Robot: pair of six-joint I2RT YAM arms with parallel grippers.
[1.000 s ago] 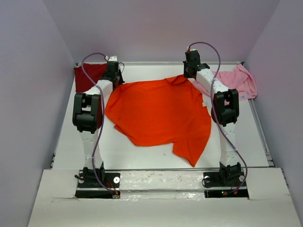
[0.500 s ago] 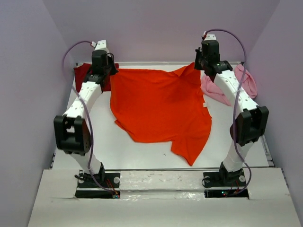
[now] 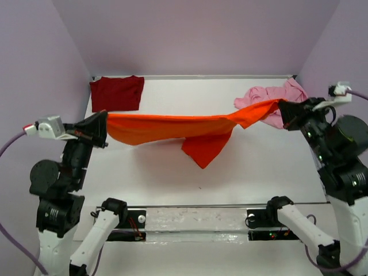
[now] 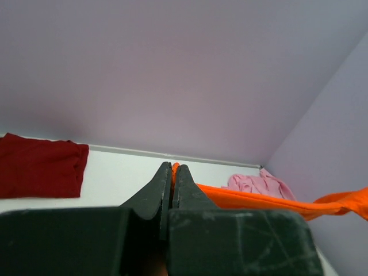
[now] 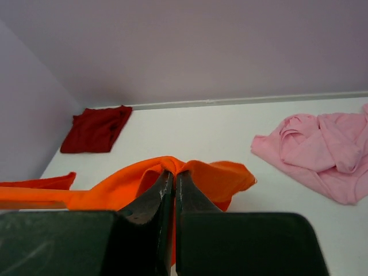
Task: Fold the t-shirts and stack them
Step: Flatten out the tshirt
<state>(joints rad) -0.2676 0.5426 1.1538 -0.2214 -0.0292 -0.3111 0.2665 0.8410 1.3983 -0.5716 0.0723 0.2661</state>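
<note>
Left hand (image 3: 104, 125), right hand (image 3: 284, 112): each pressed together, pinching one end of the bright orange soft cloth t-shirt (image 3: 172, 125), which is stretched aloft between them with its middle drooping. Light and limp; best gripped at the corners. White worktop (image 3: 259, 167): open room beneath. Far edge: dark red cloth t-shirt (image 3: 117, 93) at left, crumpled pale pink cloth t-shirt (image 3: 284, 95) at right; walls close.

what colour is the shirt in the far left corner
Dark red cloth t-shirt, clearest in the top external view.

Left arm (image 3: 62, 172) raised outward left, right arm (image 3: 339, 150) raised outward right, both jaws pinched closed
</note>
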